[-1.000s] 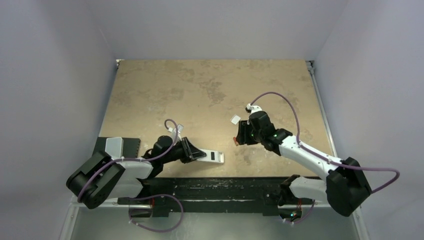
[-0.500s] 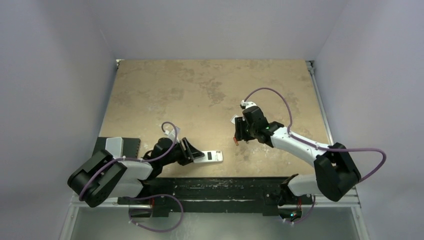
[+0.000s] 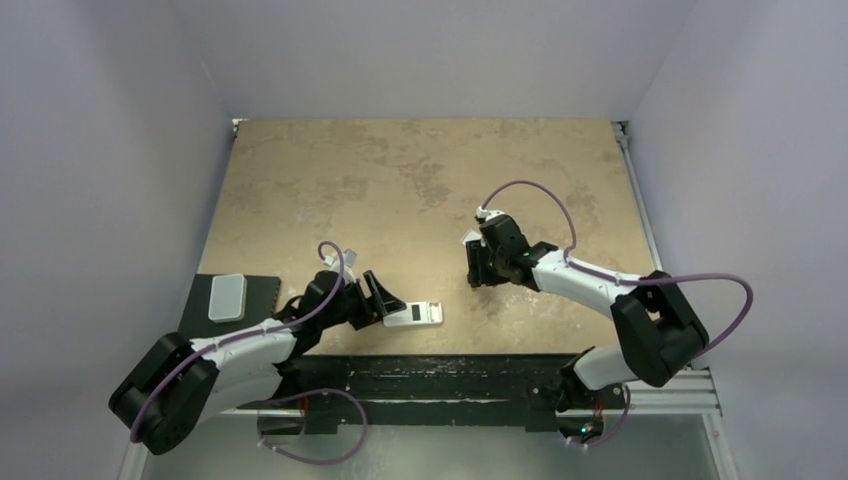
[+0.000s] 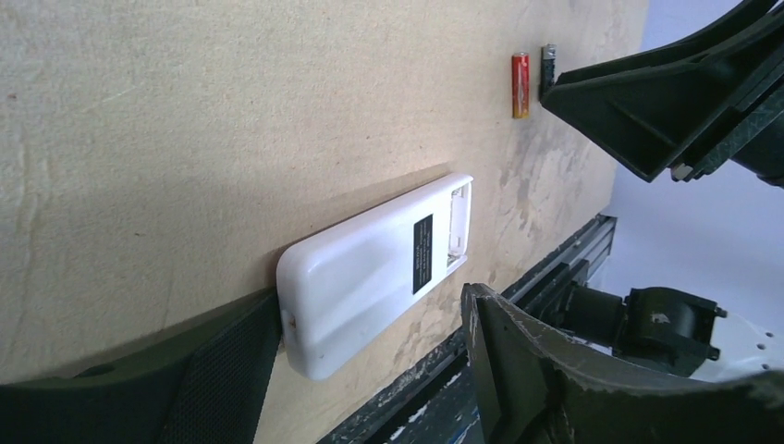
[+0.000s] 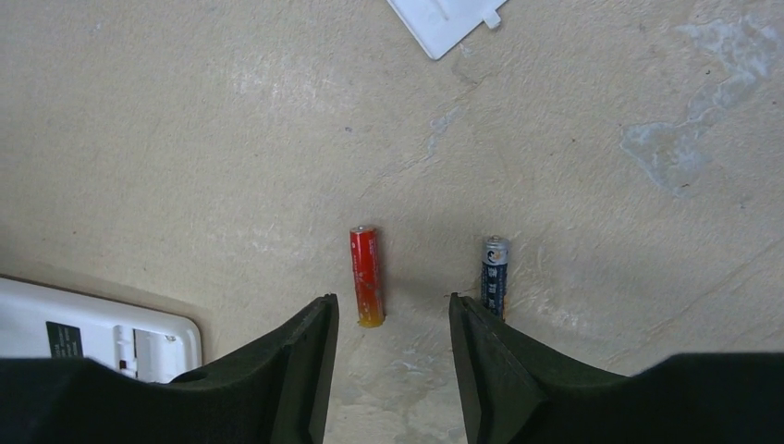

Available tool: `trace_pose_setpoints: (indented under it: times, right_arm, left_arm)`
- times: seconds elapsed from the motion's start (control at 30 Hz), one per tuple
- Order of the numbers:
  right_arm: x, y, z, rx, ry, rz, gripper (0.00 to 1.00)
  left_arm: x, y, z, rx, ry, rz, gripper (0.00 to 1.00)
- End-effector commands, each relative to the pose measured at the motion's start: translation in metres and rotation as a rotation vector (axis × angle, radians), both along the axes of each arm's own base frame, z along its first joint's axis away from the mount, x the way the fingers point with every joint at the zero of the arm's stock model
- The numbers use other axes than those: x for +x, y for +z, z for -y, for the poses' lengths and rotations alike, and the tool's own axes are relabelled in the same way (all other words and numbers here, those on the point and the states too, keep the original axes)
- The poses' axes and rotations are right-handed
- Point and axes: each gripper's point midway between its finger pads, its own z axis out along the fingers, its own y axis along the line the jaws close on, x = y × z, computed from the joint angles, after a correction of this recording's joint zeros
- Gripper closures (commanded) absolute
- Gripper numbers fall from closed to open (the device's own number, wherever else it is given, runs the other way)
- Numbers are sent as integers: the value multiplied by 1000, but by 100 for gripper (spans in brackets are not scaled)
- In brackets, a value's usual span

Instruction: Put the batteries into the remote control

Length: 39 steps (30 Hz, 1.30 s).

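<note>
The white remote control [image 4: 374, 273] lies back-up near the table's front edge [image 3: 413, 314], its battery bay [image 4: 458, 217] uncovered. My left gripper [image 4: 370, 310] is open around its near end: one finger [image 4: 185, 370] touches the remote, the other [image 4: 555, 370] stands apart. The reddish-orange battery [image 5: 366, 275] and the dark battery [image 5: 496, 276] lie side by side on the table. My right gripper [image 5: 393, 310] hovers open over them. The red one lies just ahead of the gap between its fingertips, and the dark one lies outside the right finger [image 5: 499, 370].
A white battery cover [image 5: 444, 23] lies on the table beyond the batteries [image 3: 471, 238]. A light-grey plate [image 3: 227, 297] rests on a black block [image 3: 262, 293] at the left front. A black rail [image 3: 440, 375] runs along the table's near edge.
My left gripper has opened and let go of the remote, which now lies slightly further left. My right gripper has shifted a little left and further back, over the batteries.
</note>
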Motion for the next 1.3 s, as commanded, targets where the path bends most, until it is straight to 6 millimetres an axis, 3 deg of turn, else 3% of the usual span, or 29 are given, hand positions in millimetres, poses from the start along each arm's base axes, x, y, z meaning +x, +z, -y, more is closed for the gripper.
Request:
trace_pose_setpoints:
  times: [0.0,0.57,0.87,1.27]
  right_arm:
    - [3,5,-16,61,36,13,45]
    - [-14,-14,-19,64,46,-40,44]
    - [-21,-22,-24,64,56,-55,44]
    - [-31,-20,-46,95,99,-72,45]
  left_arm:
    - [-25,-47,-37,244,7,-141,29]
    - [-33,-36,-38,252,-25,-153,28]
    - [-29,-13,-35,230,-36,-112,28]
    - [-22,14,-33,221,-36,-59,28]
